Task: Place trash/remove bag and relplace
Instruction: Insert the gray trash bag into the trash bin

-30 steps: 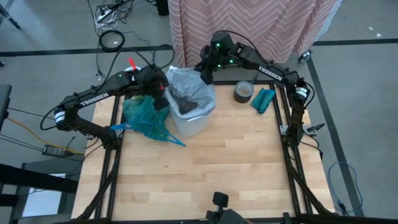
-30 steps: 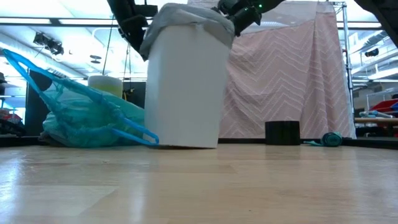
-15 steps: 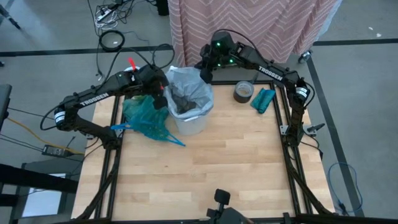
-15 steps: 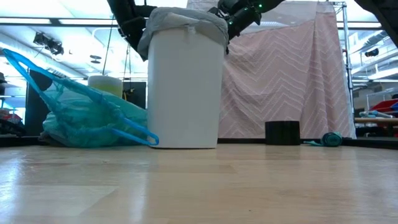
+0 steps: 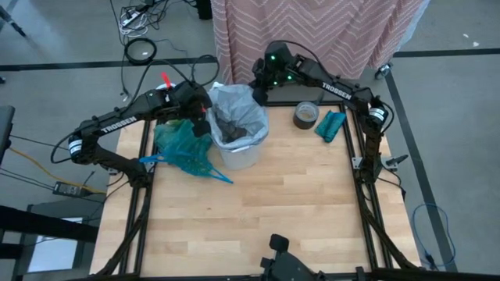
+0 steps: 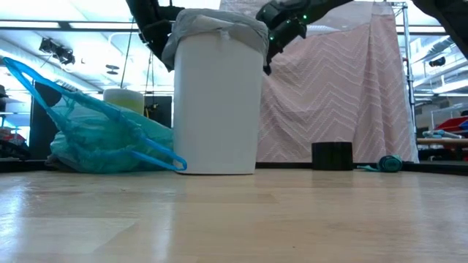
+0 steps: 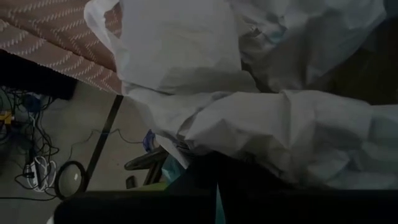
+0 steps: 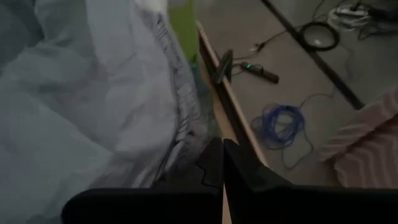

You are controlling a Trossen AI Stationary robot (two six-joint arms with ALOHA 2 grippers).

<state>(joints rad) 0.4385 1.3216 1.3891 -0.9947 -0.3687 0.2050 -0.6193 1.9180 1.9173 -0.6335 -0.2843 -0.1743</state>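
a small white bin point(image 5: 237, 153) stands in the upper middle of the high view, lined with a pale grey bag point(image 5: 242, 109) whose edge is draped over the rim. the left gripper point(image 5: 205, 109) sits at the bin's left rim, fingers pinched together on the grey bag's edge; its wrist view is filled with that crumpled plastic. the right gripper point(image 5: 258, 88) is at the bin's upper right rim, fingers fully closed, and whether it has hold of the grey bag cannot be told. the teal-green bag point(image 5: 184, 148) lies bunched on the table just left of the bin, touching it. a tape roll point(image 5: 305, 115) and a teal roll of plastic bags lie to the right
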